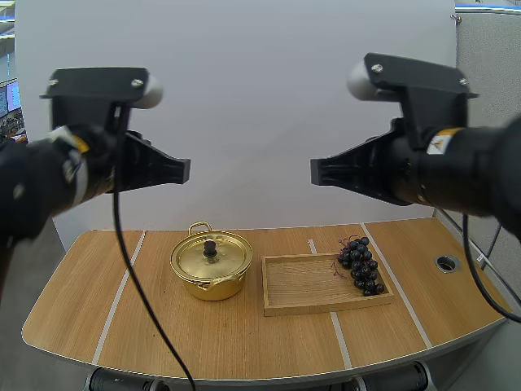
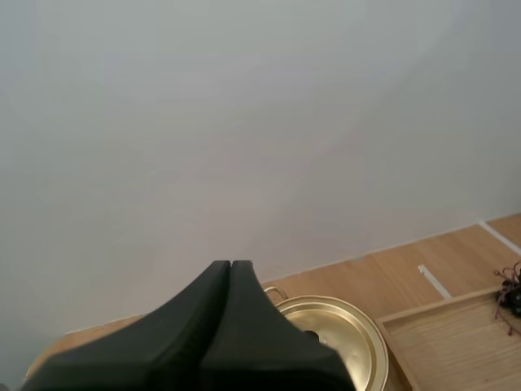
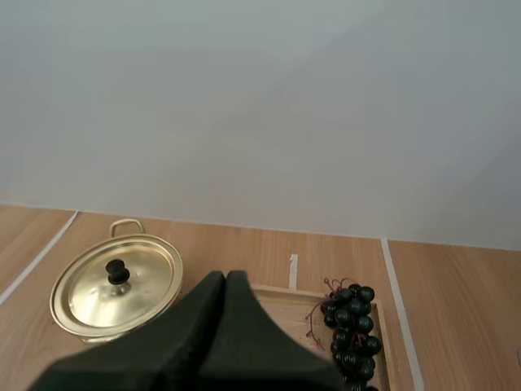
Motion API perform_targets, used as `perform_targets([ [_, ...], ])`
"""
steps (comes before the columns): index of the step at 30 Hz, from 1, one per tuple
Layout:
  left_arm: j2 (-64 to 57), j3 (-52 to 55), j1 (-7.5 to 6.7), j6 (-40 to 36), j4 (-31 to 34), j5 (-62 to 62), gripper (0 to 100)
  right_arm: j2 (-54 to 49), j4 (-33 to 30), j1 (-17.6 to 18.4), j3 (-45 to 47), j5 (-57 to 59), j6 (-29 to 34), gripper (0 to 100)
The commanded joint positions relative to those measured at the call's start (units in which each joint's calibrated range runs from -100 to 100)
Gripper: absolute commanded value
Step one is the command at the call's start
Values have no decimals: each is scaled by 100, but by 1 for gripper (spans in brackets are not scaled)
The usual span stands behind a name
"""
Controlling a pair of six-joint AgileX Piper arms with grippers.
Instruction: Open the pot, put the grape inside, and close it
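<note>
Left hand [image 1: 184, 169]: closed, gripping nothing. In its wrist view you see both fingers pressed together as one dark wedge. It hangs high above the left half of the desk [image 1: 73, 326], well apart from every item.

Right hand [image 1: 314, 171]: also closed and carrying nothing, its fingers meeting in the same single wedge in its own wrist view. It hangs high over the right half of the desk, tip turned inward toward the left hand, with a wide gap between the two.

Pot [image 1: 211, 277]: gold-coloured, standing upright on the desk near its middle. The lid [image 1: 195, 254] is seated on it, with a black knob [image 1: 210, 248] at its centre.

Wooden tray [image 1: 301, 285]: flat on the desk just beside the pot, on the pot's right. The two do not touch.

Bunch of grapes [image 1: 359, 265]: dark, lying in the right end of the tray, untouched, its upper part reaching to the tray's far rim.
</note>
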Motion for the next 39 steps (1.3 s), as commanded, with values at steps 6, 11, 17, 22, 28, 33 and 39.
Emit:
perform_targets([
  [6,1725,-440,5,318,-168,-57,0,1133,-246,-19,-43,26,13,0],
  [11,2585,-480,5,317,-168,-33,2,1626,-246,-19,-43,44,13,0],
  [17,3138,-480,5,317,-168,-165,40,1758,-246,-19,-43,40,13,33],
  [22,3227,-480,5,298,-168,-284,100,1758,-187,-19,-43,-124,27,100],
  [28,3227,-480,5,318,-168,-49,100,1745,199,-19,-43,186,253,100],
  [33,3227,-480,5,318,-168,-49,100,1734,198,-19,-43,186,253,100],
  [39,3227,-480,5,513,-168,-49,100,1736,198,-19,-43,186,253,100],
])
